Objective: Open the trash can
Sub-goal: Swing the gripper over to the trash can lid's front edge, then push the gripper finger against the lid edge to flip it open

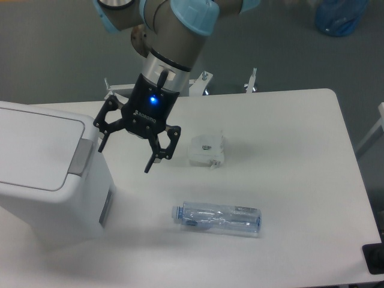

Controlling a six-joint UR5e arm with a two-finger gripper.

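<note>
The trash can [48,174] stands at the left edge of the table [288,180], a large boxy bin of smooth white plastic with rounded corners; its left side runs out of the picture. Its flat white lid [33,144] lies closed, and a grey rectangular push tab [80,157] sits at the lid's right edge, with a greyish panel lower down on the right wall. Just to the right of the tab hangs the gripper [124,150], a black two-finger claw with a small blue light glowing on its body; its fingers are spread wide apart and nothing is between them, the left fingertip close beside the bin's upper right corner. The arm [171,42] above it is grey metal with pale blue joint caps. On the table near the gripper lies a small white squarish device [207,150]. Nearer the front edge a clear plastic bottle [217,218] lies on its side, cap toward the bin, well apart from it. The tabletop is plain matte white with rounded corners; behind it is a dull grey floor.
</note>
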